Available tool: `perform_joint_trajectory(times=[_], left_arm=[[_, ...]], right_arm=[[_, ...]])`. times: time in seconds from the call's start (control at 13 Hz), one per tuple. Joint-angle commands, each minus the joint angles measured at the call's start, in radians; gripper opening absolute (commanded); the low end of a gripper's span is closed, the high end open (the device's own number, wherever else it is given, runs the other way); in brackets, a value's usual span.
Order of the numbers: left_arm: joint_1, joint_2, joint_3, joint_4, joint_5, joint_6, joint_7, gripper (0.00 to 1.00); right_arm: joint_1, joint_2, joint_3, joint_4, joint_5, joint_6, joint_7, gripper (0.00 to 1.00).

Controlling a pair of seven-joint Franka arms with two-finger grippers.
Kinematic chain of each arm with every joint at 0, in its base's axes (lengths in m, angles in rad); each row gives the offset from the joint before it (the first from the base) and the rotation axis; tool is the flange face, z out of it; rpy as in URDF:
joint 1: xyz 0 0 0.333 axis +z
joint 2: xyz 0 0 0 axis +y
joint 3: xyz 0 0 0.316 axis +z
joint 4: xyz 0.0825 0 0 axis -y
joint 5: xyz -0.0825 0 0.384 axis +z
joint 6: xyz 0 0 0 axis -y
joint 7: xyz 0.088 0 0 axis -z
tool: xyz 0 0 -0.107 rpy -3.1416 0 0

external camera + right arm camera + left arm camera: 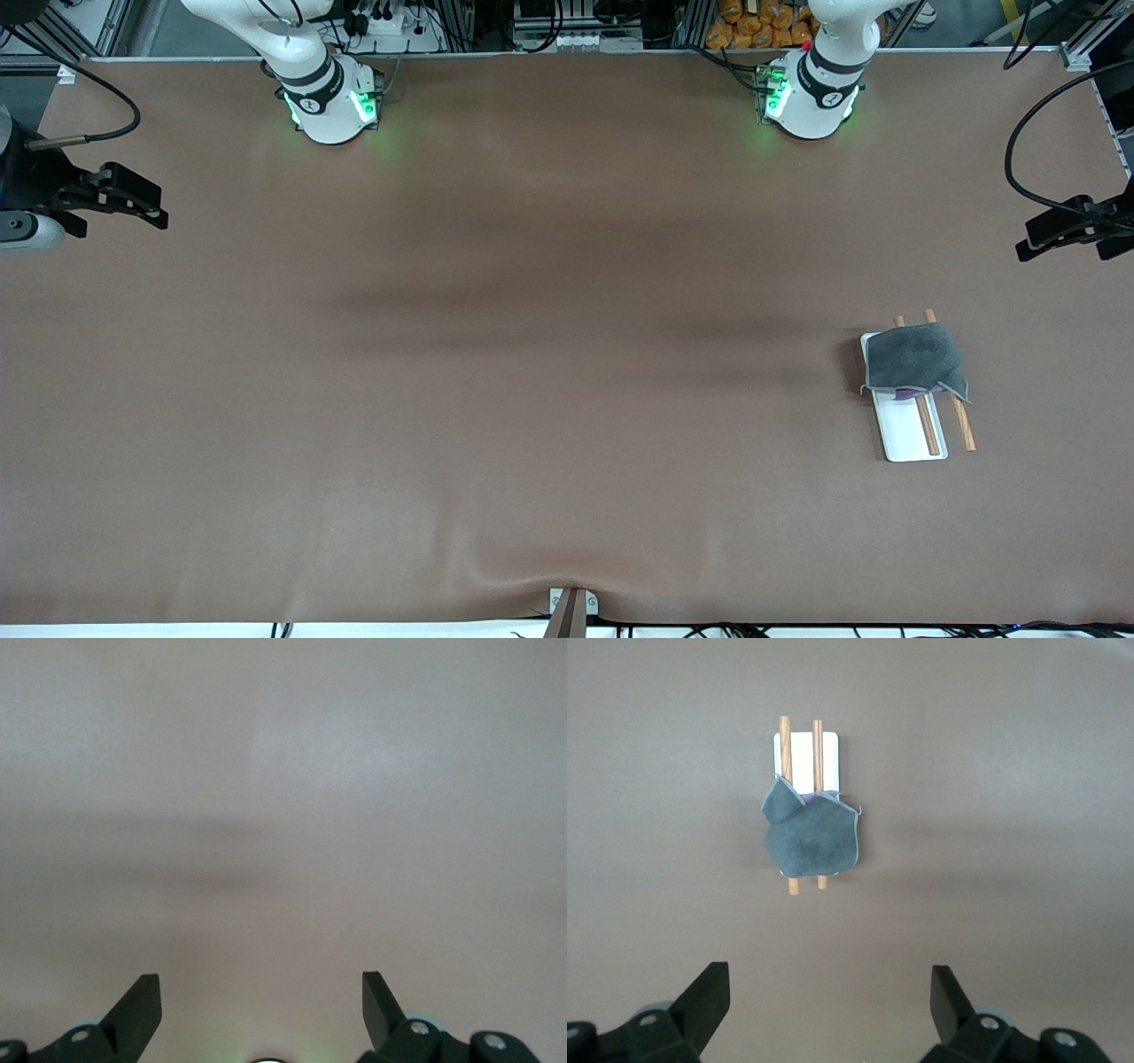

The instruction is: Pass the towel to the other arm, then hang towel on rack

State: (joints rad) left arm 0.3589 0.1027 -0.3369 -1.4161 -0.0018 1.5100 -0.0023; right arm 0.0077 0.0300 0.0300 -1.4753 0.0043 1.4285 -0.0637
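The dark grey towel (pixel 912 359) lies draped over the rack's two wooden rods (pixel 963 430), covering the half of the rack farther from the front camera. A bit of its purple underside shows at its lower edge. The rack's white base (pixel 908 434) sits on the table toward the left arm's end. In the left wrist view the towel (pixel 811 837) and the rack (pixel 828 757) lie below, apart from my gripper. My left gripper (pixel 1023 244) (pixel 829 979) is open and empty, raised over the table's edge at the left arm's end. My right gripper (pixel 162 211) (pixel 261 979) is open and empty, raised over the right arm's end.
The brown table mat (pixel 532 354) covers the whole table. The two arm bases (pixel 332 106) (pixel 811 97) stand along the table's back edge. A small camera mount (pixel 571 611) sits at the front edge.
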Motion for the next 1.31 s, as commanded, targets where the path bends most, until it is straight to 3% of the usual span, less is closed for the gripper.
perform_joint_trajectory(times=[0.0, 0.15, 0.54, 0.85, 1.23], left_arm=[[-0.014, -0.014, -0.026, 0.011, 0.038, -0.005, 0.002, 1.0], [-0.154, -0.046, 0.031, -0.004, 0.122, -0.007, -0.008, 1.0], [-0.375, -0.047, 0.212, -0.014, 0.112, -0.019, -0.024, 1.0], [-0.387, -0.051, 0.194, -0.024, 0.109, -0.071, -0.044, 1.0], [-0.385, -0.106, 0.226, -0.072, 0.066, -0.054, -0.045, 1.0]], right_arm=[[0.006, -0.012, -0.002, 0.004, 0.002, -0.011, 0.019, 1.0], [0.005, -0.012, -0.002, 0.004, 0.002, -0.01, 0.019, 1.0], [0.003, -0.012, -0.004, 0.004, 0.002, -0.01, 0.019, 1.0], [0.002, -0.012, -0.007, 0.004, 0.002, -0.01, 0.019, 1.0], [0.0, -0.012, -0.008, 0.004, 0.002, -0.011, 0.019, 1.0]])
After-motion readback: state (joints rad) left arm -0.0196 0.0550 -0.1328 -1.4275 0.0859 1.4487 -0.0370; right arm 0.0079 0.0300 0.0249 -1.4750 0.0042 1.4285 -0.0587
